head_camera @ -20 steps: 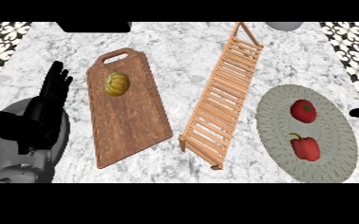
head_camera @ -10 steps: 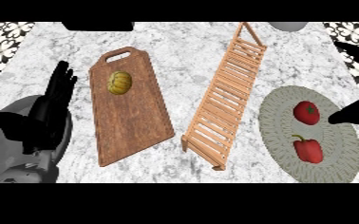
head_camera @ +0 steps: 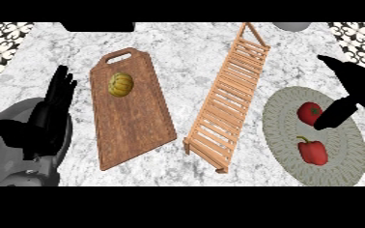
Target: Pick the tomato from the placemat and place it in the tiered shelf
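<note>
A red tomato (head_camera: 307, 112) lies on the upper part of a grey oval placemat (head_camera: 279, 134) at the right. My right hand (head_camera: 349, 89) comes in from the right edge, open and spread. Its thumb (head_camera: 333, 118) hangs just right of the tomato, while its fingers (head_camera: 332, 63) point up-left above the mat. I cannot tell whether the thumb touches the tomato. The wooden tiered shelf (head_camera: 231, 96) lies slanted in the middle, left of the mat. My left hand (head_camera: 51, 104) rests open at the left edge, fingers up.
A red bell pepper (head_camera: 312, 150) lies on the placemat below the tomato. A wooden cutting board (head_camera: 135, 121) with a yellow-green squash (head_camera: 120, 84) lies between the left hand and the shelf. A dark object (head_camera: 97, 26) and a grey bowl (head_camera: 291, 26) sit at the far edge.
My right hand has come in from the right edge and moved over the placemat, its thumb now beside the tomato. The left hand has stayed put.
</note>
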Controlling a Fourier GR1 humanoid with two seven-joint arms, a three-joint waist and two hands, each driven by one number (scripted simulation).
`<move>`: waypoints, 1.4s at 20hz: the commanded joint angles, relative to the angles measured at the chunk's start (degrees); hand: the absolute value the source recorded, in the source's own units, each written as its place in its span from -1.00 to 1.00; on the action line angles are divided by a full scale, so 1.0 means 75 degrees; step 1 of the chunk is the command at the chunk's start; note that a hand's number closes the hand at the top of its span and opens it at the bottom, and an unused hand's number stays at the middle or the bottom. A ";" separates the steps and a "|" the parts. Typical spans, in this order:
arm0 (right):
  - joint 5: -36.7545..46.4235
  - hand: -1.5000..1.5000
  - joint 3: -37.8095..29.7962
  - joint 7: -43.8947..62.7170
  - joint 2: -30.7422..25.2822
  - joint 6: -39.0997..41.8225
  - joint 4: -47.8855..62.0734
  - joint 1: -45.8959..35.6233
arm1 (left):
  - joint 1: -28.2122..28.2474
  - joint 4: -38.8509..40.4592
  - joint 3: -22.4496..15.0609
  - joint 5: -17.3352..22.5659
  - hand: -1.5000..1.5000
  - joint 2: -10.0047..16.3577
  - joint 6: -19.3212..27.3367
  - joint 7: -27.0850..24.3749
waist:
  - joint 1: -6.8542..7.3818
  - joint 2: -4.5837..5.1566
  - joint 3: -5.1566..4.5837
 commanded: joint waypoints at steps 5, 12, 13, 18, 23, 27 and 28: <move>0.1144 -1.00 -0.0100 0.0394 0.0612 0.0389 0.0670 -0.0131 | -0.0556 0.0596 0.0349 -0.0141 0.00 -0.0076 -0.0235 0.0114 | -0.0062 -0.0001 0.0004; 0.2095 -1.00 -0.0386 -0.0931 0.1250 -0.0336 0.1603 0.0365 | 0.0237 -0.0025 0.0430 -0.0117 0.00 -0.0274 -0.0607 -0.0289 | -0.0025 -0.0003 0.0006; 0.2119 -1.00 -0.0631 -0.1094 0.1099 -0.0111 0.1462 0.0555 | -0.0202 -0.0415 0.0329 -0.0399 0.00 -0.0313 -0.0258 0.0757 | -0.0057 -0.0010 0.0007; 0.2477 -1.00 -0.0995 -0.1202 0.1362 0.0215 0.1525 0.0688 | -0.0454 0.0205 0.0738 -0.0386 0.00 -0.0282 -0.0695 0.0320 | -0.0074 -0.0008 0.0005; 0.2733 -1.00 -0.1471 -0.1843 0.1460 0.0191 0.1845 0.0665 | -0.0425 0.0442 0.0714 -0.0636 0.00 -0.0626 -0.0652 -0.0016 | -0.0079 -0.0008 0.0004; 0.3107 -1.00 -0.1645 -0.2676 0.1700 -0.0394 0.2555 0.0750 | 0.0104 -0.0191 0.0849 -0.0510 0.00 -0.0591 -0.0863 0.0239 | -0.0050 -0.0008 0.0006; 0.3316 -1.00 -0.1467 -0.2435 0.1979 -0.0539 0.2396 0.0780 | -0.0245 0.0046 0.1155 -0.0340 0.00 -0.0401 -0.1036 0.0237 | -0.0058 -0.0007 0.0005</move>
